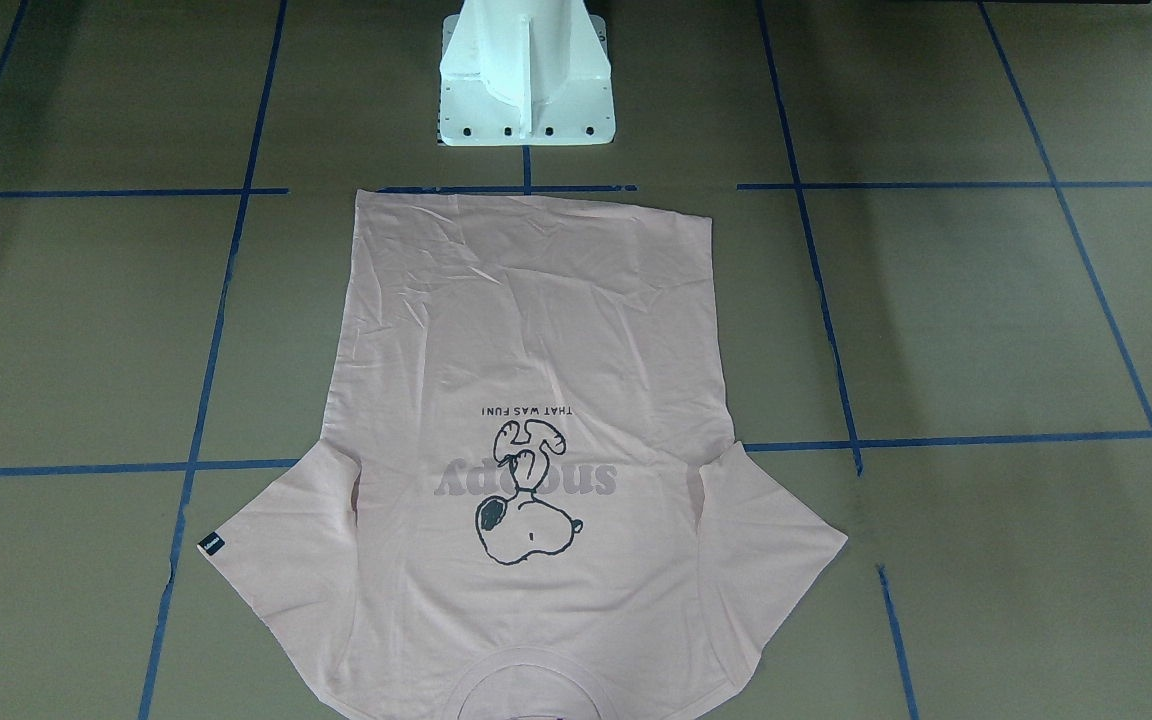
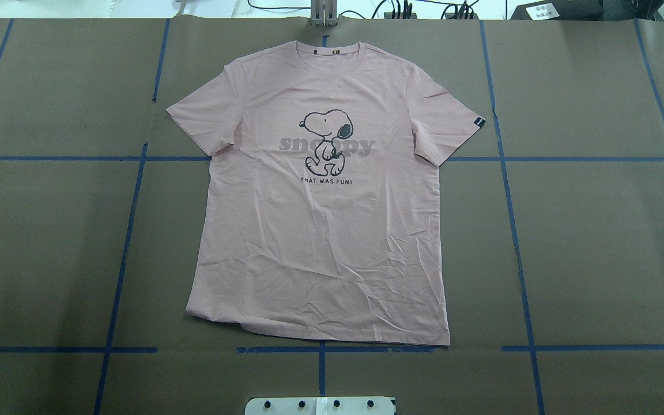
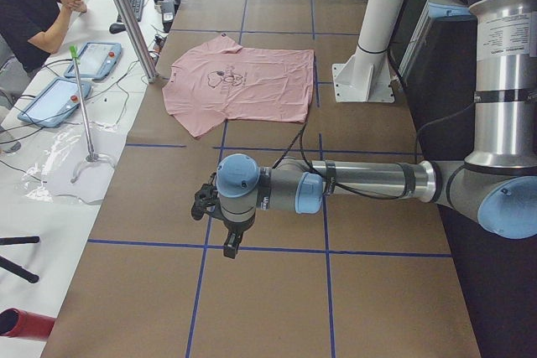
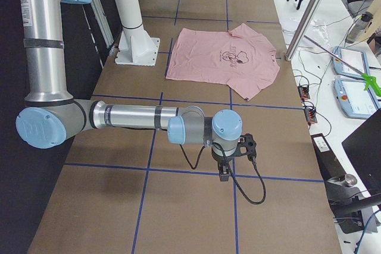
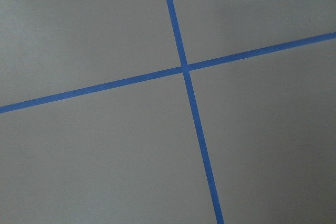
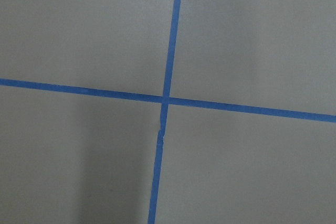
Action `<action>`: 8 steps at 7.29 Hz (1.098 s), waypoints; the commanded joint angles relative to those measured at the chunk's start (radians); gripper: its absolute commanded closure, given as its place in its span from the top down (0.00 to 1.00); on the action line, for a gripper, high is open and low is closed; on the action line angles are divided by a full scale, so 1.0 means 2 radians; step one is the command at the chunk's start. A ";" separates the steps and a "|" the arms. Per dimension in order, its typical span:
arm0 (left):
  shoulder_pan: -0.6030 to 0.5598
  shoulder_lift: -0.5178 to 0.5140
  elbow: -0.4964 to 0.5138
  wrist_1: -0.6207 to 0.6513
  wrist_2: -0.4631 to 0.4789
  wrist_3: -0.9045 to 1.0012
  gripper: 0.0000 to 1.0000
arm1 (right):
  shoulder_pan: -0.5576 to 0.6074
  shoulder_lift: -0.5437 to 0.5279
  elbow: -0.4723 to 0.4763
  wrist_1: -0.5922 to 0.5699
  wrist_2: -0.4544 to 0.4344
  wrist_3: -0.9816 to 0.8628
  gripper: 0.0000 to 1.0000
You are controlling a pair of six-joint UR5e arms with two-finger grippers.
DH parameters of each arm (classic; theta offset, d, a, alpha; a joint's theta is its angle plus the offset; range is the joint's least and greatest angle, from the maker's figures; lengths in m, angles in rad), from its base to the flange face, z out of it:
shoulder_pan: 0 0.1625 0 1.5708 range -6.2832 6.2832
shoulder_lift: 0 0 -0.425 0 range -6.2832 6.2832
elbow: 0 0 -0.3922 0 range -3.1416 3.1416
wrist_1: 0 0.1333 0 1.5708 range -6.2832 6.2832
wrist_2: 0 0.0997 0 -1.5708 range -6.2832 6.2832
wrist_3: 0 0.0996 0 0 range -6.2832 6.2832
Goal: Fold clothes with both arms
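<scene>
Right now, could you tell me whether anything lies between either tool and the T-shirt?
Nothing visible does. The T-shirt lies flat, and only taped table surface shows between it and the left tool and the right tool, each off to one side.

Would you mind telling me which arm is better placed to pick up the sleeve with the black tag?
Probably the right arm: the tagged sleeve lies on its side of the T-shirt, while the left arm sits beyond the other sleeve.

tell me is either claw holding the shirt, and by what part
Nothing is held. The shirt lies flat on the table, apart from the left claw and the right claw.
</scene>
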 commanded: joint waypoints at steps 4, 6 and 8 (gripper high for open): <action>0.001 -0.048 -0.007 -0.010 -0.005 -0.002 1.00 | -0.009 0.010 0.008 0.018 -0.001 0.000 1.00; 0.007 -0.111 -0.013 -0.016 -0.002 -0.005 1.00 | -0.053 0.016 -0.007 0.113 -0.004 0.004 1.00; 0.069 -0.134 0.016 -0.058 -0.002 -0.005 1.00 | -0.107 0.095 -0.060 0.114 -0.002 0.053 1.00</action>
